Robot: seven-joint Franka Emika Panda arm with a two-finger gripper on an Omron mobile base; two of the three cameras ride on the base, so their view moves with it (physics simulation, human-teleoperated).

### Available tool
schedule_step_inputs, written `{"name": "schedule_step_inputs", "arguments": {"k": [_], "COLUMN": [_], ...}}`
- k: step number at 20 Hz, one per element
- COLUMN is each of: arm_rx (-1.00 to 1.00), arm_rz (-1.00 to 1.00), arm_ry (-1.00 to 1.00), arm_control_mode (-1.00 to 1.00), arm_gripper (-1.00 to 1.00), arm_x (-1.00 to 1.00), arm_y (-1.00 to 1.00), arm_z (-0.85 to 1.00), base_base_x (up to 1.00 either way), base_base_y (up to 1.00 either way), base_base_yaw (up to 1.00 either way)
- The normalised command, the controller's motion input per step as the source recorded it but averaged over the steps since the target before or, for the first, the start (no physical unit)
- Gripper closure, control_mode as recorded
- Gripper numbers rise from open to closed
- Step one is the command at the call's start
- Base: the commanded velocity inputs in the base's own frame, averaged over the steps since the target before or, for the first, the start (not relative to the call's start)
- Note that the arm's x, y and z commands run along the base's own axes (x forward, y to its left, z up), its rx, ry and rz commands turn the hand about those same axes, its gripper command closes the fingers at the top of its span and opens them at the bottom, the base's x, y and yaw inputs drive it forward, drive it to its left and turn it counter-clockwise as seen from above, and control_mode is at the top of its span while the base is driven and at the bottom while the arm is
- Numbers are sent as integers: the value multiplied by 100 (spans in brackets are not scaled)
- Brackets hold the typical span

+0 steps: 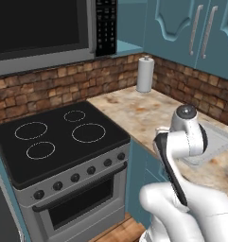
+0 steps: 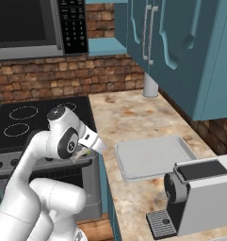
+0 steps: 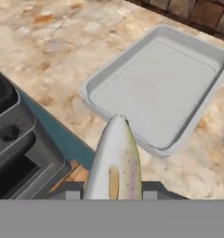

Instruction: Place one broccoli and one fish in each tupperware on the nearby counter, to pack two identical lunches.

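A speckled silvery fish (image 3: pixel 115 155) with a yellowish belly sticks out forward from my gripper (image 3: pixel 114 189), which is shut on it. The fish's tip hangs over the countertop, just short of the near rim of the pale grey tupperware (image 3: pixel 160 88), which has nothing in it. From the right base view my gripper (image 2: pixel 86 149) hovers by the stove's corner, left of the tupperware (image 2: pixel 152 157). The tupperware (image 1: pixel 214 137) lies partly behind my arm in the left base view. The broccoli is out of view.
A black stovetop (image 1: pixel 58 137) with oven knobs sits left of the counter (image 2: pixel 129 117). A coffee machine (image 2: pixel 199 188) stands close in front of the tupperware's right side. A paper towel roll (image 1: pixel 144 74) is in the far corner. Teal wall cabinets (image 2: pixel 181 42) hang overhead.
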Motion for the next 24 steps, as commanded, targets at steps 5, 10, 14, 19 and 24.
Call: {"name": "schedule_step_inputs", "arguments": {"k": [5, 10, 14, 19, 24], "arm_rx": [4, 5, 6, 6, 4], "arm_rz": [-9, -8, -9, -10, -10], "arm_ry": [0, 0, 0, 0, 0], "arm_control_mode": [-100, -100, -100, -100, -100], "arm_gripper": [100, 100, 100, 100, 100], "arm_x": [68, 62, 60, 58, 24], "arm_y": [-54, -54, -54, -55, -46], "arm_z": [-25, -20, -13, -11, -16], "base_base_x": [0, 0, 0, 0, 0], "base_base_y": [0, 0, 0, 0, 0], "base_base_yaw": [0, 0, 0, 0, 0]}}
